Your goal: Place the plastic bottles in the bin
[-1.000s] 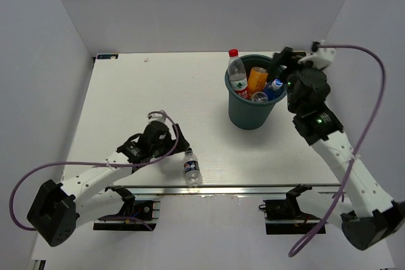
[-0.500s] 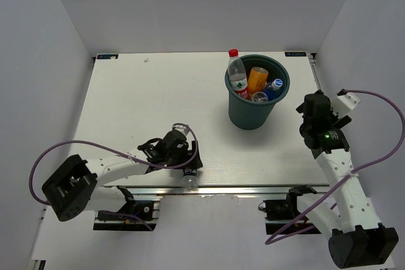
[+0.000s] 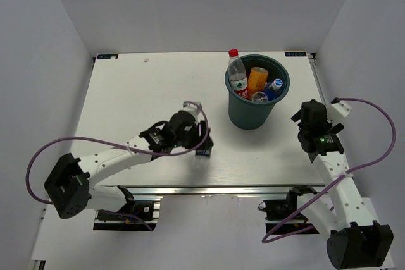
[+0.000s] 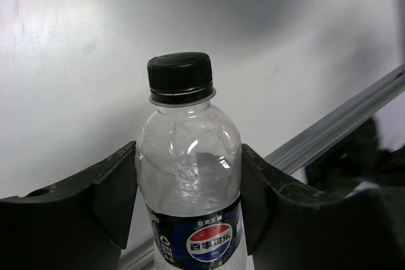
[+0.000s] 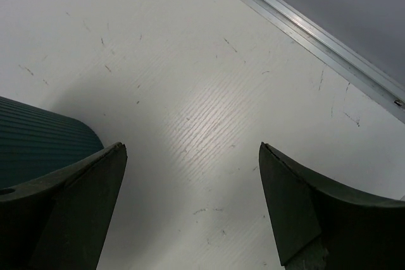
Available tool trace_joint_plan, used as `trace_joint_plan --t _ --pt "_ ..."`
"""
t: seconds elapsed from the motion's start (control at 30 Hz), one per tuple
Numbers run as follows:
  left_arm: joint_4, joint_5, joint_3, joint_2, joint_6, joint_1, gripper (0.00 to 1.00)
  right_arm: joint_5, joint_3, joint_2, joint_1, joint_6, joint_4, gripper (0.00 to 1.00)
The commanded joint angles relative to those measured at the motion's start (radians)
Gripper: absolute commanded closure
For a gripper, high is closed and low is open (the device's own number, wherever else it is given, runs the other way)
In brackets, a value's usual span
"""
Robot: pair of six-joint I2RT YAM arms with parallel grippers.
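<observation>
Left gripper (image 4: 188, 184): closed on the Pepsi bottle (image 4: 190, 137). The matte black fingers (image 4: 114, 194) have concave inner faces that press the shoulder from both sides, just above the label. The neck and cap stick out past the tips.

Bottle: thin clear plastic, dimpled and crinkled at the shoulder, with a ribbed black screw cap and a dark blue glossy label carrying a round red/white/blue logo. It runs along the finger axis, centred between them. In the top view it is over the near-centre of the table (image 3: 139, 93), well apart from the bin (image 3: 253, 117), to the bin's near-left. Can't tell whether it touches the surface.

Right gripper (image 5: 190, 207): jaws spread wide, nothing between them. Same dark curved fingers. Below is white board with fine parallel ribbing and a few scuffs, with an aluminium rail (image 5: 304, 30) along the edge. The bin's ribbed teal wall sits just outside its left finger, not between the jaws.

Bin: dark teal round plastic, tapered, rolled rim, upright at far right-centre. Inside it are a red-cap bottle (image 3: 236, 73) leaning on the rim, an orange bottle (image 3: 257, 79) and a blue-label bottle (image 3: 274, 86).
</observation>
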State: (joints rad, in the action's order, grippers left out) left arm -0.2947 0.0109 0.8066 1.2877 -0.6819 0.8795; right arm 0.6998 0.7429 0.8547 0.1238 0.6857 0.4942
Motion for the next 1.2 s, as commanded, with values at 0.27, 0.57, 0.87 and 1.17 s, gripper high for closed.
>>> trace_joint_plan --t 0.27,0.57,0.87,1.17 --pt "0.265 -0.009 0.736 0.269 0.410 0.004 0.52 -0.075 -0.071 -0.094 -0.015 -0.072 -0.115 0.11" --pt "0.287 -0.071 1.235 0.682 0.732 0.003 0.47 -0.071 -0.079 -0.114 -0.018 -0.092 -0.106 0.11" --pt "0.356 -0.163 1.177 0.754 0.792 0.003 0.39 -0.063 -0.091 -0.105 -0.021 -0.103 -0.118 0.11" --pt "0.304 -0.178 1.140 0.774 0.811 0.003 0.28 -0.082 -0.089 -0.089 -0.023 -0.112 -0.125 0.11"
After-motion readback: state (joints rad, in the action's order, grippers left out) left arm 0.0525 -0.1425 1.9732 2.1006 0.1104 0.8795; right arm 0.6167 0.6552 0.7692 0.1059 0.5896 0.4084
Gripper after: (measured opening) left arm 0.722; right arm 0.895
